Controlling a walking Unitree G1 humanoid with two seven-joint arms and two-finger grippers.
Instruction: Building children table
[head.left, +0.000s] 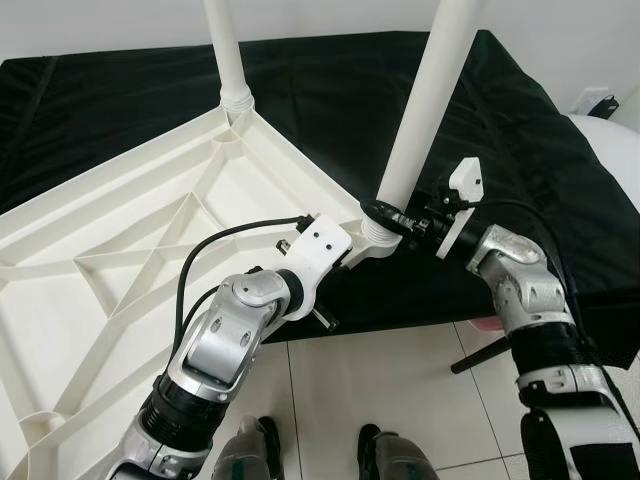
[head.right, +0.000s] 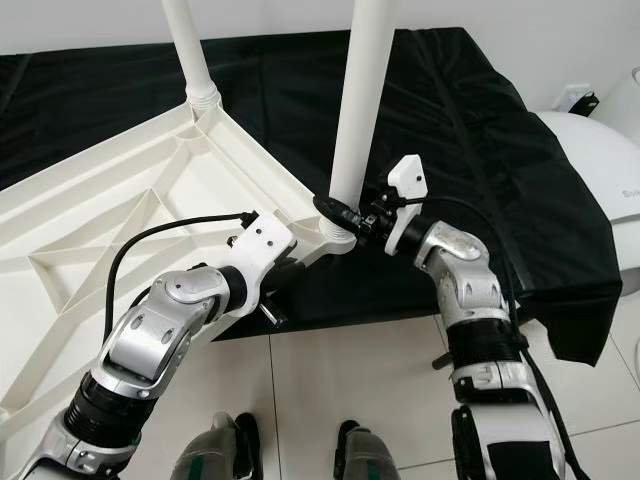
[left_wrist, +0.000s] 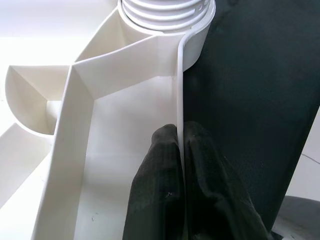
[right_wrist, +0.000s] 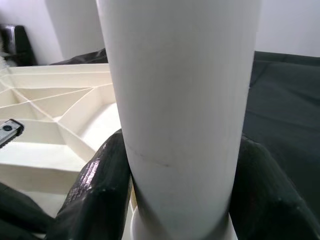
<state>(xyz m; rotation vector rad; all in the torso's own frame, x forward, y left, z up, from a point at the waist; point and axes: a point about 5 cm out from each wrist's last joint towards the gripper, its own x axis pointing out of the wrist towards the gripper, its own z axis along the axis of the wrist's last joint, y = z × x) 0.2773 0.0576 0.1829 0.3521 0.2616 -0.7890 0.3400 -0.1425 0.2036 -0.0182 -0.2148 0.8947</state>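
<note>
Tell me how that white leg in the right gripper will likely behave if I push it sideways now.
The leg looks like a stiff, smooth plastic tube, so it probably won't bend but could slip in the right gripper. It's tall above its threaded socket, so a sideways push likely levers that corner. The tabletop is thin ribbed plastic, likely light; the left gripper pinching its rim should steady it.

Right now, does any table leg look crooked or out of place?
No. The near leg, held by the right gripper, stands nearly upright, like the far leg. The left gripper pinches the tabletop rim.
</note>
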